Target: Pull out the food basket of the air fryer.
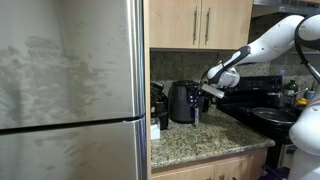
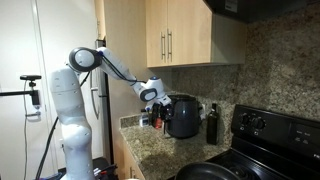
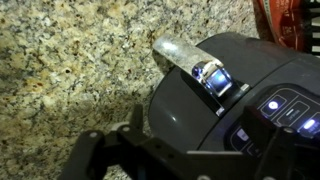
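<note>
On granite (image 3: 60,70), black air fryer (image 3: 195,115), handle (image 3: 185,55) seemingly silvery

In an exterior view the air fryer (image 1: 183,102) stands on the worktop (image 1: 215,140), with the fridge (image 1: 70,90) at its 9 o'clock, the stove (image 1: 262,112) at 3 and the cupboards (image 1: 200,22) at 12. In an exterior view a bottle (image 2: 211,124) stands between air fryer and stove. In the wrist view the handle (image 3: 190,58) juts from the food basket (image 3: 185,115) toward 10 o'clock.

My fingers (image 3: 138,128) are dark; fryer (image 3: 190,115) glossy black, handle (image 3: 183,55) silvery, counter (image 3: 70,70) speckled tan, brown and black.
</note>
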`<state>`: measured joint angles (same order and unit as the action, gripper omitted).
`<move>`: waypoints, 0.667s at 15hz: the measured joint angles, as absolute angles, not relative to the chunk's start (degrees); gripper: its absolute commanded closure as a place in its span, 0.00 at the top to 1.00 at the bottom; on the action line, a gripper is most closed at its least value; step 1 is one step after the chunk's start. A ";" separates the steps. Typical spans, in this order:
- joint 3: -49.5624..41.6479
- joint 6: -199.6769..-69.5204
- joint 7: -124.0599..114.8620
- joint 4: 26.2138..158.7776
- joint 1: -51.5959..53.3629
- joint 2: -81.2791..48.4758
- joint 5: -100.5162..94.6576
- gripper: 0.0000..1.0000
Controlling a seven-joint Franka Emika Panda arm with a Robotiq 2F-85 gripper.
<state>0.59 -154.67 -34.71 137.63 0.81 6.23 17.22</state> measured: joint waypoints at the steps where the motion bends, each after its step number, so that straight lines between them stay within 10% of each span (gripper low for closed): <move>1: 0.59 -155.73 -35.41 136.99 0.81 5.15 17.06 1.00; 10: 0.59 -158.04 -32.21 135.84 0.91 2.51 20.48 1.00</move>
